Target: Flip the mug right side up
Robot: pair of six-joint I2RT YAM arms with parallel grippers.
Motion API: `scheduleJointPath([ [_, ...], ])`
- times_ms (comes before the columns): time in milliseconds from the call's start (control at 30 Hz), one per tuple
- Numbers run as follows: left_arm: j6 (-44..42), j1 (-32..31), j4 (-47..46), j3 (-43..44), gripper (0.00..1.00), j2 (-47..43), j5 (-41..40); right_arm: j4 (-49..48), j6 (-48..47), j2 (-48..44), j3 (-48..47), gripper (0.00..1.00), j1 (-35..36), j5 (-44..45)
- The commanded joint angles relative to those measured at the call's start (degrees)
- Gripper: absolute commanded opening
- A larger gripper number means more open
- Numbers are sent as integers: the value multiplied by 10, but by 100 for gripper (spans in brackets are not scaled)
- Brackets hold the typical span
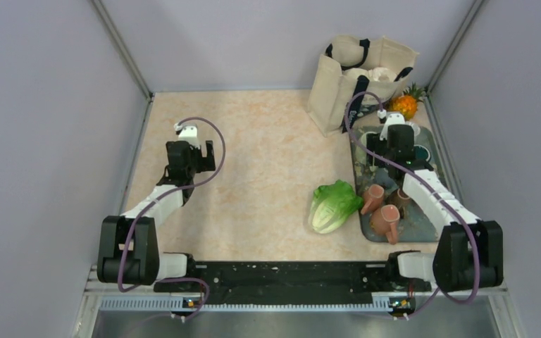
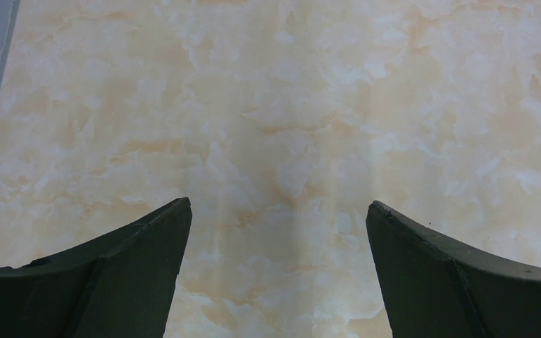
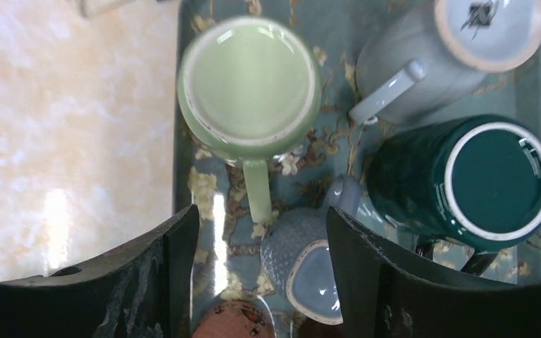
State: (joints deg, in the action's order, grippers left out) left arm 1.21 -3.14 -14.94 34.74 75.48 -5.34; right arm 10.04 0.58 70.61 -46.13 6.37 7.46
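Note:
Several mugs stand base up on a blue floral tray (image 3: 303, 165) (image 1: 426, 151). In the right wrist view they are a light green mug (image 3: 248, 81), a pale grey mug (image 3: 423, 60), a dark green mug (image 3: 465, 176), a dimpled blue mug (image 3: 303, 257) and the top of a terracotta mug (image 3: 234, 320). My right gripper (image 3: 262, 215) (image 1: 394, 149) hovers open over the tray. The blue mug sits below it, close to the right finger, and the green mug's handle points toward the gap. My left gripper (image 2: 278, 208) (image 1: 187, 160) is open above bare table with nothing between its fingers.
Terracotta mugs (image 1: 386, 220) crowd the near end of the tray. A lettuce (image 1: 334, 205) lies just left of it. A canvas bag (image 1: 359, 74) and a pineapple (image 1: 405, 104) stand at the back right. Walls close in both sides.

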Motion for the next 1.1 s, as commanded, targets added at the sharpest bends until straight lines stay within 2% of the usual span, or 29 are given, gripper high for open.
scheduleJointPath([
  [0,-8,3,-13,10,99,-9,9,27,-29,45,-42,64,5,13],
  [267,-8,3,-16,9,99,-8,4,-27,-51,110,-48,56,8,16],
  [500,-8,3,-21,8,99,-7,-3,-57,-67,163,-58,53,9,23],
  [667,-22,4,-24,7,99,-5,-5,-80,-73,193,-65,46,9,11],
  [767,-22,4,-26,7,99,-1,-5,-91,-73,209,-69,37,9,12],
  [833,-22,4,-24,8,99,-1,-4,-92,-68,213,-74,21,9,14],
  [867,-23,4,-23,9,99,0,-4,-93,-64,213,-75,6,9,13],
  [900,-24,4,-23,9,99,-1,-5,-93,-59,210,-77,0,9,10],
  [1067,-45,4,9,34,99,6,16,-114,-14,167,-75,0,9,-26],
])
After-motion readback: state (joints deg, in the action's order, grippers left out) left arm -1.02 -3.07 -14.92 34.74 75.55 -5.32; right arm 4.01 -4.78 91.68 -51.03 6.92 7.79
